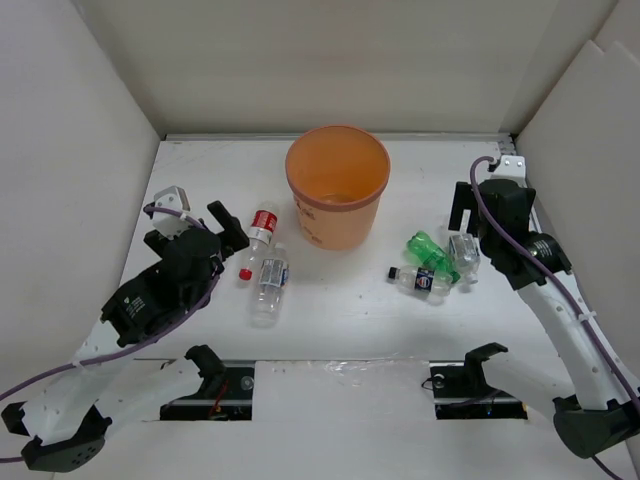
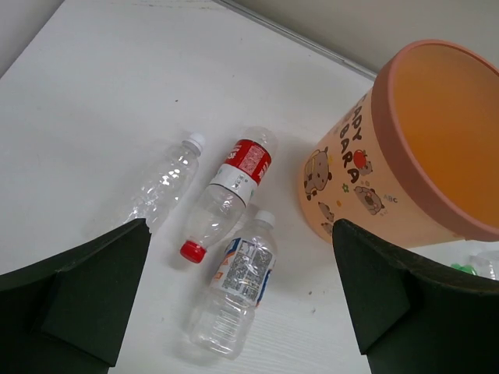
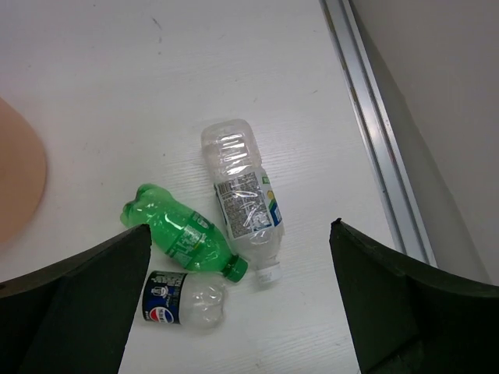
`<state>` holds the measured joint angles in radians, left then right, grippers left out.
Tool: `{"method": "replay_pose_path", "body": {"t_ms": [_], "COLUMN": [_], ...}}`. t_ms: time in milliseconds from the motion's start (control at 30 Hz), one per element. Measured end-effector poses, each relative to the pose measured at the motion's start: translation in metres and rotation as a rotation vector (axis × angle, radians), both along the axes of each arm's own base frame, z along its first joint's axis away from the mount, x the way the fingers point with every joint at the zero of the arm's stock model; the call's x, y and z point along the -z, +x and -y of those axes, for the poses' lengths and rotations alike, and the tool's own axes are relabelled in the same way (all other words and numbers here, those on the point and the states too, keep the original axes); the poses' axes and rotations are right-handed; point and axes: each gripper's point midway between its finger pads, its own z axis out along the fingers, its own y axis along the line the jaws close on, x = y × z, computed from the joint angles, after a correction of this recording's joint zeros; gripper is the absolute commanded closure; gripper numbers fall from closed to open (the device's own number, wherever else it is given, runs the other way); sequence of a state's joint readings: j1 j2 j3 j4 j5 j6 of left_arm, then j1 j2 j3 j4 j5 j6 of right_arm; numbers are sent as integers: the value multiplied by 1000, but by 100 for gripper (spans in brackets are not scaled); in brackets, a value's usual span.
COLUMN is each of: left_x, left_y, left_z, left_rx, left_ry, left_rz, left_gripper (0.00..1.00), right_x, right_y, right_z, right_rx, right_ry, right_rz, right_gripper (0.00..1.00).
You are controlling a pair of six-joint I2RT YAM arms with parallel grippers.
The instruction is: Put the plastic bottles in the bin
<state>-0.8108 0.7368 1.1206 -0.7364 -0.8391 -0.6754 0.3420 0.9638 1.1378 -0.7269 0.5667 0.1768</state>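
Three bottles lie on the white table point(image 2: 93, 93): a bare clear bottle point(image 2: 168, 181), a red-label bottle point(image 2: 230, 195) just beside it, and a white-cap bottle point(image 2: 238, 292) nearest the camera. The orange bin point(image 2: 351, 179) stands upright to their right, and the left gripper point(image 2: 240, 226) is spread wide.

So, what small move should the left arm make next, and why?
Probably lower the left gripper onto the red-labelled bottle: its jaws stand open above it, the bottle lies loose on the table between them, and the bin stands just beside.
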Motion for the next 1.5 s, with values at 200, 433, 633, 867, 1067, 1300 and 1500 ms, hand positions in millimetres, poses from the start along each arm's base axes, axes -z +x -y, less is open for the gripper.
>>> {"method": "replay_pose_path", "body": {"t_ms": [200, 433, 633, 867, 1067, 1300, 1500], "left_x": [1, 3, 5, 19, 20, 21, 22], "left_y": [1, 3, 7, 8, 8, 7, 7], "left_z": [2, 18, 31, 42, 49, 54, 55], "left_rx": [7, 80, 136, 185, 218, 243, 250], "left_ry": [2, 5, 7, 25, 11, 10, 9], "left_rz": [-3, -22, -34, -64, -66, -73, -77], "left_gripper": [0, 0, 0, 0, 0, 0, 0], "right_x": [-1, 23, 92, 169, 184, 230, 249], "right_y": [-1, 22, 63, 78, 94, 104, 105], "right_z": [5, -2, 7, 21, 39, 39, 39], "right_rx": [30, -13, 4, 27, 47, 11, -6], "right_ry": [-14, -13, -32, -56, 33, 97, 159], "right_rz": [3, -74, -272, -488, -473, -567, -605], "right_gripper": [0, 0, 0, 0, 0, 3, 59]}}
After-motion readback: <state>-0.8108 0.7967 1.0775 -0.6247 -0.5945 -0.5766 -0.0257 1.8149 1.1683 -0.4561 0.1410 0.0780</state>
